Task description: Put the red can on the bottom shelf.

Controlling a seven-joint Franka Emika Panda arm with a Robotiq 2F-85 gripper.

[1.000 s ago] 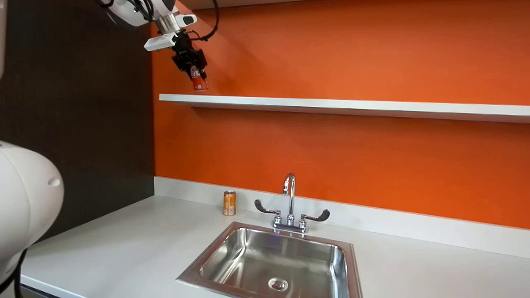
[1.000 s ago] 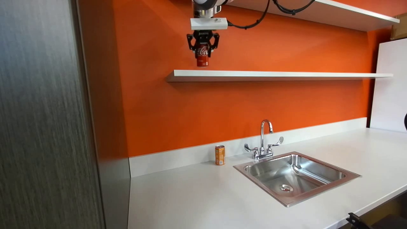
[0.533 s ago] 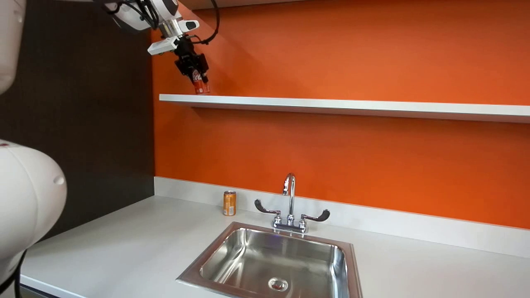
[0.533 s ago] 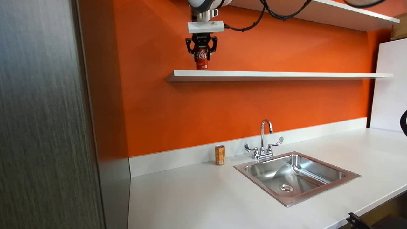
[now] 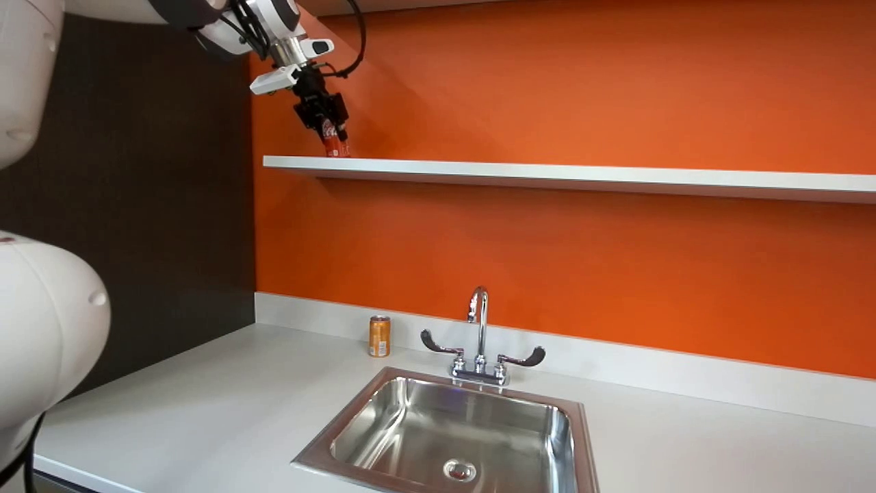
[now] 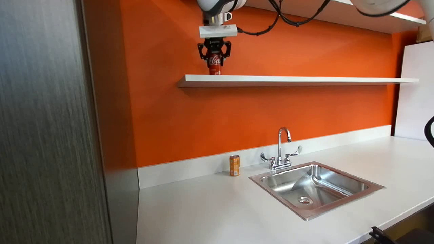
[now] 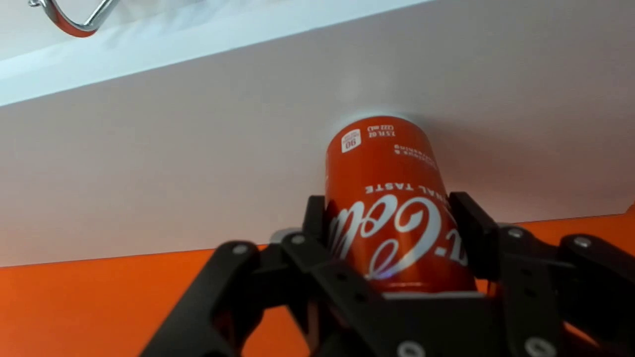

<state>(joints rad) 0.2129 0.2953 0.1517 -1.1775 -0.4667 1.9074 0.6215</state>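
Note:
The red can (image 5: 336, 146) is upright or nearly so, with white lettering, above the left end of the bottom shelf (image 5: 547, 172). It also shows in an exterior view (image 6: 215, 70) and in the wrist view (image 7: 379, 161). My gripper (image 7: 386, 213) has a finger on each side of the can's upper part and is shut on it. In both exterior views the can's base meets the line of the shelf's front edge, which hides its lowest part. In the wrist view the base is at or very close to the shelf surface (image 7: 149, 158). The can's top is mostly hidden by the gripper.
An upper shelf (image 6: 369, 18) runs above, near the arm. The orange wall (image 5: 582, 89) is behind the shelf. A dark panel (image 5: 137, 205) stands at the left. Below are an orange-tan can (image 5: 380, 336), a faucet (image 5: 482, 329) and a sink (image 5: 383, 472) in the countertop (image 5: 226, 397).
My gripper and the red can have moved down and slightly toward the wall. The gap seen between can and shelf one second ago has closed in both exterior views. The grip stays shut.

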